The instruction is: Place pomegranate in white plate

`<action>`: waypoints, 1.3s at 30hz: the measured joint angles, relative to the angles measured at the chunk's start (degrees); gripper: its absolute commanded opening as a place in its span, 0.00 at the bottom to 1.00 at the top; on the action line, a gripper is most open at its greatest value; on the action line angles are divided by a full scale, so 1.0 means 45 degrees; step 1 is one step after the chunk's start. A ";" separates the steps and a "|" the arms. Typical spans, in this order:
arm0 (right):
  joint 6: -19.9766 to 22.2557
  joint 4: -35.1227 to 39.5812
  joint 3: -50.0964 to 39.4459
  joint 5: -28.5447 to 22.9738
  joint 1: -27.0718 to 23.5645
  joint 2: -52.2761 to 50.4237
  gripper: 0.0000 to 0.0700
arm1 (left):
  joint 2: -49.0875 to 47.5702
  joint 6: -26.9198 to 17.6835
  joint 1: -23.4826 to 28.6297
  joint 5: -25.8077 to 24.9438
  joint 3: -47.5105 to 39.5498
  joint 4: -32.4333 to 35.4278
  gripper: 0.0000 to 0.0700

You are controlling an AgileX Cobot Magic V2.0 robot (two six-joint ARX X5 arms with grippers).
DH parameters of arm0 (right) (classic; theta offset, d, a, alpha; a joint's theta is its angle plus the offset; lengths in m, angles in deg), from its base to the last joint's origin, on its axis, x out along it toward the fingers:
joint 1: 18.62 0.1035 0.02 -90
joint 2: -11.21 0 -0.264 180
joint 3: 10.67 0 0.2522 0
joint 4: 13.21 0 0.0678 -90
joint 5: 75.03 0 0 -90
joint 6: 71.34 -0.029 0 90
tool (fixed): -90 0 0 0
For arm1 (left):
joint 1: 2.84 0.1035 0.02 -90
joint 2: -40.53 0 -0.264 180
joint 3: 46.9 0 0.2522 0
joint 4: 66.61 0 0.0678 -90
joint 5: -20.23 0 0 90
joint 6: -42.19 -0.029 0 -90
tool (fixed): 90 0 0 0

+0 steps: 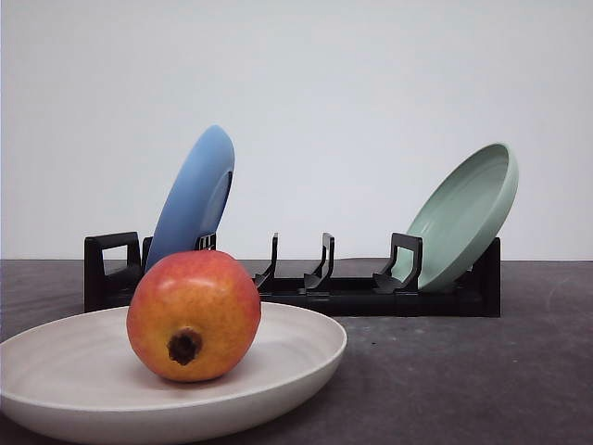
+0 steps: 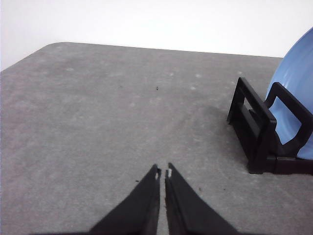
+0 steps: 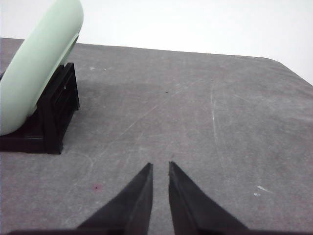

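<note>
The pomegranate (image 1: 194,314), red with orange patches and its dark calyx facing the camera, rests inside the white plate (image 1: 306,357) at the near left of the table in the front view. In the left wrist view my left gripper (image 2: 163,172) hovers over bare grey table with its black fingers nearly touching and nothing between them. My right gripper (image 3: 160,165) in the right wrist view is likewise over bare table, its fingers a narrow gap apart and empty.
A black dish rack (image 1: 352,295) stands behind the plate. A blue plate (image 1: 195,199) leans in its left end and a pale green plate (image 1: 463,213) in its right end. The rack's left end (image 2: 259,132) and right end (image 3: 56,115) sit beside each gripper.
</note>
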 measured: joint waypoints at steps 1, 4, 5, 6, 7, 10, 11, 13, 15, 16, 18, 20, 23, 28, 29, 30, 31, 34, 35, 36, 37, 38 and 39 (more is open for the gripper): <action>0.0000 -0.0002 0.0000 0.0000 0.0000 -0.0002 0.08 | 0.0000 0.0000 0.0000 0.0000 0.0002 0.0000 0.00; 0.0000 -0.0002 0.0000 0.0000 0.0000 -0.0002 0.08 | 0.0000 0.0000 0.0000 0.0000 -0.0001 0.0000 0.00; 0.0000 -0.0002 0.0000 0.0000 0.0000 0.0001 0.08 | 0.0000 0.0000 0.0000 0.0000 0.0000 0.0000 0.00; 0.0000 -0.0002 0.0000 0.0000 0.0000 0.0000 0.08 | 0.0000 0.0000 0.0000 0.0000 0.0002 0.0000 0.00; 0.0000 -0.0002 0.0000 0.0000 0.0000 -0.0002 0.08 | 0.0000 0.0000 0.0000 0.0000 0.0002 0.0000 0.00; 0.0000 0.0002 0.0000 0.0000 0.0000 0.0003 0.08 | 0.0000 0.0000 0.0000 0.0000 0.0002 0.0000 0.00; 0.0000 0.0000 0.0000 0.0000 0.0000 0.0003 0.08 | 0.0000 0.0000 0.0000 0.0000 0.0002 0.0000 0.00; 0.0000 -0.0002 0.0000 0.0000 0.0000 0.0000 0.08 | 0.0000 0.0000 0.0000 0.0000 0.0002 0.0000 0.00; 0.0000 0.0003 0.0000 0.0000 0.0000 -0.0002 0.08 | 0.0000 0.0000 0.0000 0.0000 0.0002 0.0000 0.00; -0.0003 0.0000 0.0000 0.0000 0.0000 -0.0002 0.08 | 0.0000 0.0000 0.0000 0.0000 0.0002 0.0000 0.00; 0.0000 0.0000 0.0000 0.0000 0.0000 -0.0002 0.08 | 0.0000 0.0000 0.0000 0.0000 -0.0001 0.0000 0.00; -0.0002 0.0001 0.0000 0.0000 0.0000 0.0003 0.08 | 0.0000 0.0000 0.0000 0.0000 0.0000 0.0000 0.00; 0.0000 -0.0002 0.0000 0.0000 0.0000 -0.0002 0.08 | 0.0000 0.0000 0.0000 0.0000 0.0000 0.0000 0.00; -0.0005 0.0002 0.0000 0.0000 0.0000 0.0002 0.08 | 0.0000 0.0000 0.0000 0.0000 0.0000 0.0000 0.00; -0.0002 0.0000 0.0000 0.0000 0.0000 0.0000 0.08 | 0.0000 -0.0003 0.0000 0.0000 0.0002 0.0000 0.00; 0.0000 -0.0002 0.0000 0.0000 0.0000 -0.0002 0.08 | 0.0000 -0.0002 0.0000 0.0000 0.0002 0.0000 0.00; 0.0000 -0.0002 0.0000 0.0000 0.0000 0.0001 0.08 | 0.0000 0.0000 0.0000 0.0000 -0.0001 0.0000 0.00; -0.0002 -0.0002 0.0000 0.0000 0.0000 0.0000 0.08 | 0.0000 0.0000 0.0000 0.0000 -0.0002 0.0000 0.00; 0.0000 0.0001 0.0000 0.0000 0.0000 -0.0002 0.08 | 0.0000 0.0000 0.0000 0.0000 -0.0003 0.0000 0.00; 0.0000 0.0003 0.0000 0.0000 0.0000 -0.0002 0.08 | 0.0000 0.0000 0.0000 0.0000 0.0000 0.0000 0.00; 0.0000 0.0003 0.0000 0.0000 0.0000 -0.0002 0.08 | 0.0000 0.0000 0.0000 0.0000 0.0002 0.0000 0.00; 0.0000 0.0000 0.0000 0.0000 0.0000 -0.0002 0.08 | 0.0000 0.0000 0.0000 0.0000 0.0002 0.0000 0.00; 0.0000 -0.0002 0.0000 0.0000 0.0000 -0.0002 0.08 | 0.0000 0.0000 0.0000 0.0000 0.0002 0.0000 0.00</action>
